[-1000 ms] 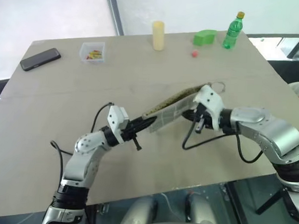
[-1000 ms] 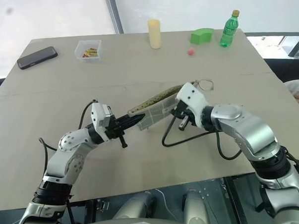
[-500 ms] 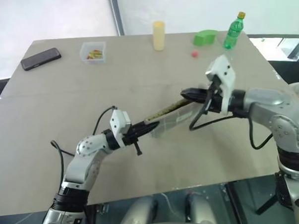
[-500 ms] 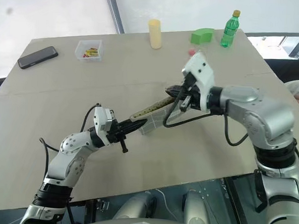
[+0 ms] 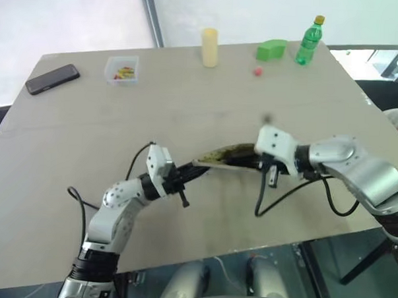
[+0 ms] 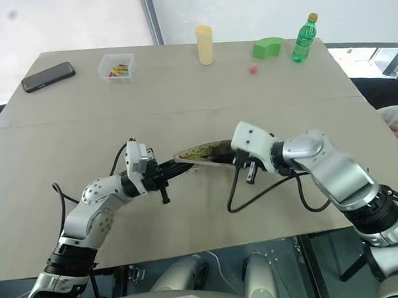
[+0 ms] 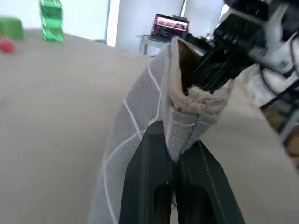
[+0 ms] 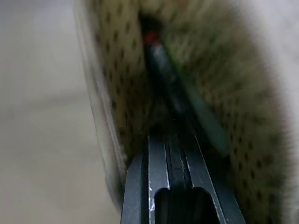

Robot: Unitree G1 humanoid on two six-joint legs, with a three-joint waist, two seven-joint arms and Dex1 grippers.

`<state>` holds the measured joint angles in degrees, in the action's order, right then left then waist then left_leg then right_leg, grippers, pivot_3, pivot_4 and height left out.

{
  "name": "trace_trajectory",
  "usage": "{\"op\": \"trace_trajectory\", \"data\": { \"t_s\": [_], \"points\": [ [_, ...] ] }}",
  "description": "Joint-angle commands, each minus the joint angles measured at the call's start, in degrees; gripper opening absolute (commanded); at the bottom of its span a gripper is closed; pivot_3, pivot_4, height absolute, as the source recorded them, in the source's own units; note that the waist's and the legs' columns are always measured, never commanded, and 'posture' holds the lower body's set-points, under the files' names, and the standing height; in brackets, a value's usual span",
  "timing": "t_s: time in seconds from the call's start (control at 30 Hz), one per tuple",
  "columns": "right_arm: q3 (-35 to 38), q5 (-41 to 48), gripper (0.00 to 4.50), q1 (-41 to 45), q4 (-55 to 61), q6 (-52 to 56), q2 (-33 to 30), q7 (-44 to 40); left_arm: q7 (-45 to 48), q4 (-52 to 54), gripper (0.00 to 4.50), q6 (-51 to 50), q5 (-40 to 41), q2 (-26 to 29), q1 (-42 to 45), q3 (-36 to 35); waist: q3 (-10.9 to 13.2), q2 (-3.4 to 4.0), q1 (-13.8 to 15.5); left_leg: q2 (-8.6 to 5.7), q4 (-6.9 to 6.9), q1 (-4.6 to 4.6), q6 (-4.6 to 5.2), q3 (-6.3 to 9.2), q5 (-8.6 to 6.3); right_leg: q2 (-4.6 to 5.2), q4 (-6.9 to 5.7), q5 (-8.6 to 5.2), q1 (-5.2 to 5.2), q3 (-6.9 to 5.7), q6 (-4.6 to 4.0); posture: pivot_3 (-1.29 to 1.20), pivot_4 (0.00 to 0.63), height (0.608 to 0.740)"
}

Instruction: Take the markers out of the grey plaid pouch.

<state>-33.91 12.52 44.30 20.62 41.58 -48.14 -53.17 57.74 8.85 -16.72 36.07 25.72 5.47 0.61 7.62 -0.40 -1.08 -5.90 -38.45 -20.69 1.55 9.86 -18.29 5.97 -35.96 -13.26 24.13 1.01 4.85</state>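
The big tan desk [image 5: 188, 102] is sitting in a bright room with pale walls. I cannot read any writing.

The grey plaid pouch [image 5: 228, 157] is hanging mid-frame. The left tool [image 5: 197, 171] is pinching its end. The right tool [image 8: 174, 154], closed, is poking inside, maybe touching the markers [image 8: 163, 70].

Left fingers [image 7: 173, 154] pinched closed; right fingers [image 8: 170, 158] seemingly closed, angled downward.
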Motion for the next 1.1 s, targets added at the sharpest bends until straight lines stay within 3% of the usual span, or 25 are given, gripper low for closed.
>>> {"op": "trace_trajectory", "data": {
  "t_s": [0.03,0.17,0.33,0.43,0.57,0.83,1.1],
  "points": [
    [0.87,-2.09,0.03,4.38,0.53,-4.21,-0.33,-6.37,2.48,5.19,0.00,-7.34,6.88,2.49,-1.81,-1.01,0.00,0.00,0.05,0.01,0.00,-0.02,0.00,0.01,0.00,0.00,-0.01,0.00,0.03,0.00,0.00,0.00,0.150,0.740],
    [1.01,-4.78,0.03,5.86,0.86,-7.95,-0.91,-10.54,2.91,6.51,0.00,-11.39,8.98,4.40,-3.38,-1.23,0.00,0.00,0.37,0.03,0.04,-0.02,0.00,0.02,0.00,-0.02,0.01,0.00,0.04,0.00,0.00,0.00,0.150,0.740],
    [-0.82,-10.99,2.06,5.71,1.37,-11.28,-1.47,-13.30,-0.38,9.16,0.00,-20.53,16.90,4.67,-3.54,-3.03,0.00,0.00,0.39,0.01,0.00,-0.02,0.00,0.02,0.00,0.00,0.01,0.00,0.02,0.00,0.00,0.00,0.150,0.740],
    [1.94,-9.22,2.06,6.68,4.97,-8.55,-3.35,-17.41,-1.02,11.55,0.00,-25.95,22.70,5.42,-3.18,-4.15,0.01,0.01,0.36,0.02,0.03,-0.05,0.00,0.02,0.00,0.00,-0.01,0.00,0.06,0.01,0.00,0.00,0.150,0.740],
    [4.23,-8.38,2.06,7.52,6.99,-6.82,-3.88,-19.62,-1.99,11.74,0.00,-28.08,23.85,5.48,-2.40,-4.24,0.01,0.01,0.40,0.03,0.03,-0.04,0.00,0.00,0.00,-0.01,0.01,0.00,0.05,0.02,-0.01,0.00,0.150,0.740],
    [-2.08,-16.64,2.06,-0.77,3.07,-11.64,1.63,-14.98,-2.92,8.72,0.00,-21.29,11.40,5.07,-3.10,-0.19,-0.02,-0.03,0.42,0.03,0.02,-0.01,-0.01,-0.05,0.00,0.00,-0.01,0.00,0.04,0.05,-0.01,0.00,0.150,0.740],
    [-3.44,-22.09,2.06,-1.54,2.79,-12.62,2.43,-16.18,-2.77,8.61,0.00,-17.98,8.53,4.21,-4.30,-0.41,-0.02,-0.02,0.39,0.04,0.00,0.03,-0.01,-0.04,0.00,-0.02,-0.05,0.00,0.03,0.05,-0.01,0.00,0.150,0.740]
  ]
}}
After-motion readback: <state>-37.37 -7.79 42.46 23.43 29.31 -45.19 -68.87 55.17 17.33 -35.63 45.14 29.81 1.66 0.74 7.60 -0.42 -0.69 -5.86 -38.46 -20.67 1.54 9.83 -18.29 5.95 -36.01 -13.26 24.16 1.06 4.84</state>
